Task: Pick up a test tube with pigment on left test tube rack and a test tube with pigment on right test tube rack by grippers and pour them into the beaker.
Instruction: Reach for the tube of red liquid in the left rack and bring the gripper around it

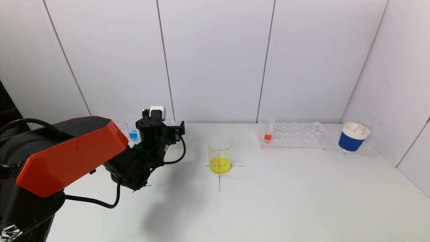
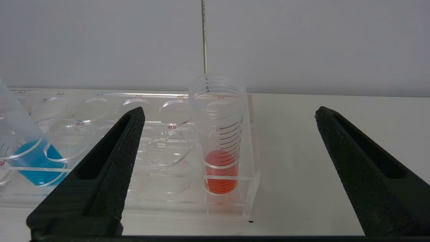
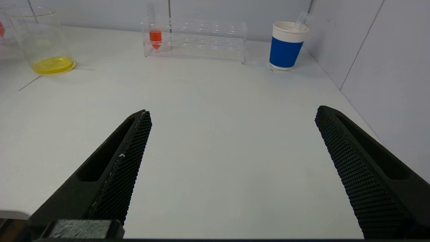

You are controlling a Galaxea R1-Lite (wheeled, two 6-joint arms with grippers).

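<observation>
My left gripper (image 2: 230,112) is open in front of the clear left test tube rack (image 2: 100,111), a short way off it. A test tube with red pigment (image 2: 220,168) stands upright in the rack's end hole, in line with the gap between the fingers. A tube with blue pigment (image 2: 33,161) leans further along the rack and also shows as the blue tube (image 1: 133,134). The beaker (image 1: 220,154) holds yellow liquid at mid-table. The right rack (image 1: 302,134) carries a red tube (image 1: 268,134). My right gripper (image 3: 233,112) hangs open over bare table, out of the head view.
A blue and white paper cup (image 1: 352,137) with an empty tube in it stands right of the right rack, near the side wall. White wall panels close the table's back and right side. A black cross marks the beaker's spot.
</observation>
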